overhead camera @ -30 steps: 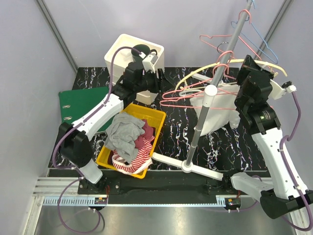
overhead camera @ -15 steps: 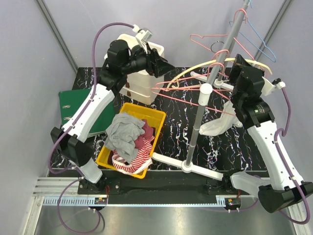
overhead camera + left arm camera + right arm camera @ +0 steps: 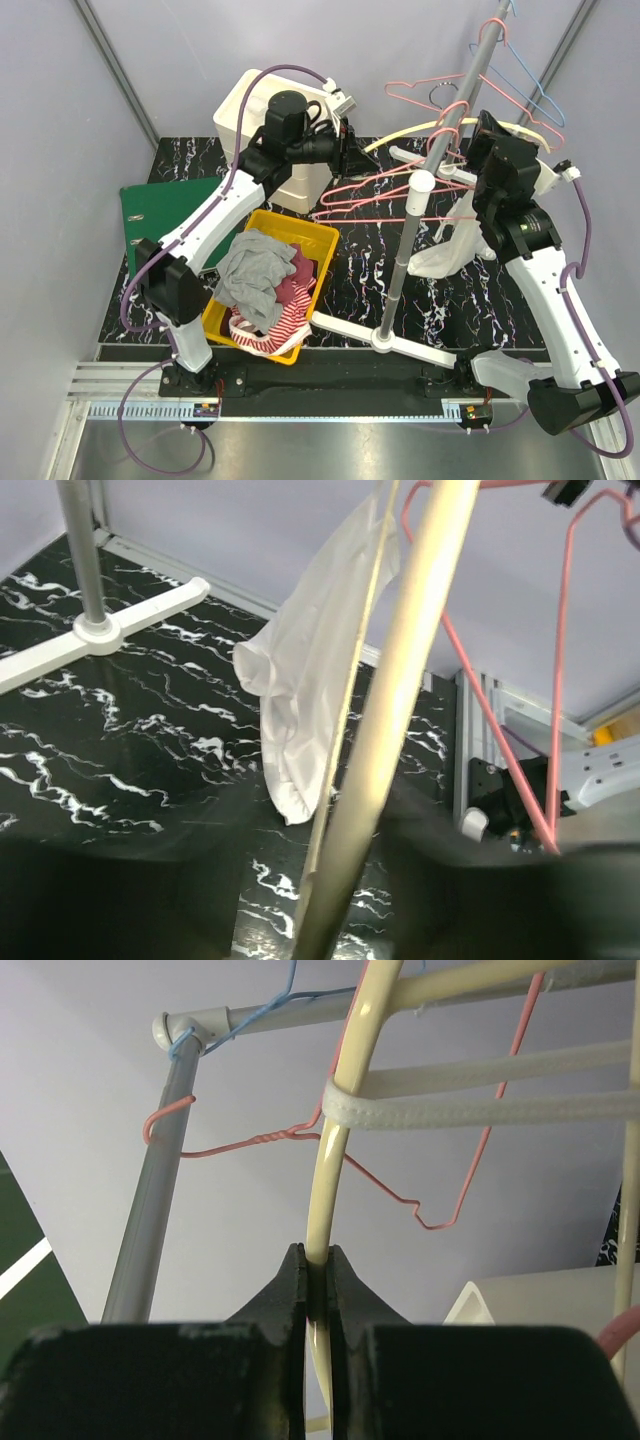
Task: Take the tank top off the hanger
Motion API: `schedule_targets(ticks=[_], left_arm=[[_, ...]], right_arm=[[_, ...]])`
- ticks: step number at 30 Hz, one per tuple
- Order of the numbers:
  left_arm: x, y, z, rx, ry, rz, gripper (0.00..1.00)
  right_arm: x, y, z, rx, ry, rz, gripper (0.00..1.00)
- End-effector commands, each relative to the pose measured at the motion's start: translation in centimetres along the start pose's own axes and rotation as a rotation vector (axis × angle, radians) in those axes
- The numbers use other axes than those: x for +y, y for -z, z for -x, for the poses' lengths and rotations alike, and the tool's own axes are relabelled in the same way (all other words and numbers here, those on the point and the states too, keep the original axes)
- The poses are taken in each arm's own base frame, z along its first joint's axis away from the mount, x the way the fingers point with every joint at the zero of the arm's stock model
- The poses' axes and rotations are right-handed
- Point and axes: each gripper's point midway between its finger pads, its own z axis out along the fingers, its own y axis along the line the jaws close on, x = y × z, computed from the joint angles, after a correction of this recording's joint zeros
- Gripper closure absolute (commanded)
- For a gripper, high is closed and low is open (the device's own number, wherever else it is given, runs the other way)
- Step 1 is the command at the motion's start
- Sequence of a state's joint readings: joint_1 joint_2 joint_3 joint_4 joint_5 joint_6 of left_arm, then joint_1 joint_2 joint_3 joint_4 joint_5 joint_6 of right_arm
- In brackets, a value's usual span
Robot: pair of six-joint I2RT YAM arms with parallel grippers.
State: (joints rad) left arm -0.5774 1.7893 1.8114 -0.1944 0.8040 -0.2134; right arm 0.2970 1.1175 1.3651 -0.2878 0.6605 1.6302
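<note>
A cream hanger [image 3: 410, 133] is held up at the rack by my right gripper. The white tank top [image 3: 448, 250] droops from its right side, bunched and hanging low. My right gripper [image 3: 484, 138] is shut on the hanger's curved arm [image 3: 345, 1080], and a white strap [image 3: 480, 1110] of the tank top lies across the hanger above the fingers. My left gripper [image 3: 355, 150] is open at the hanger's left end. In the left wrist view the hanger bar [image 3: 400, 680] runs between the spread jaws, with the tank top [image 3: 305, 680] beyond.
Pink wire hangers [image 3: 390, 190] and a blue one [image 3: 530, 85] hang on the grey rack pole [image 3: 405, 260], crowding the cream hanger. A yellow basket [image 3: 325, 235] of clothes, a white bin [image 3: 240, 100] and a green folder [image 3: 165, 210] are at the left.
My left arm has swung right from over the white bin to the cream hanger's left end. The tank top has slid and now hangs lower at the right. My right gripper keeps its hold.
</note>
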Motion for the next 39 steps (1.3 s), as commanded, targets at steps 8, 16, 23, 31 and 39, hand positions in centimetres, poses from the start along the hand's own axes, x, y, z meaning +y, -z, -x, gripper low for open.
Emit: schedule_targets(ticks=[8, 16, 23, 31, 39], left_arm=[[0.5, 1.8, 3.3, -0.047, -0.150, 0.138, 1.00], [0.2, 3.3, 2.3, 0.070, -0.187, 0.171, 1.00], [0.5, 5.8, -2.7, 0.296, -0.201, 0.201, 1.00], [1.3, 13.6, -2.6, 0.388, -0.220, 0.395, 1.00], [-0.5, 16.9, -1.0, 0.365, -0.233, 0.469, 1.00]], right_arm=[[0.8, 3.1, 3.8, -0.053, 0.014, 0.019, 0.56], [0.3, 7.7, 8.6, -0.119, 0.182, 0.030, 0.29], [2.2, 10.2, 12.3, -0.223, 0.509, 0.070, 0.25], [3.6, 13.1, 15.2, -0.281, 0.623, 0.113, 0.24], [3.9, 14.2, 15.3, -0.248, 0.689, 0.151, 0.24]])
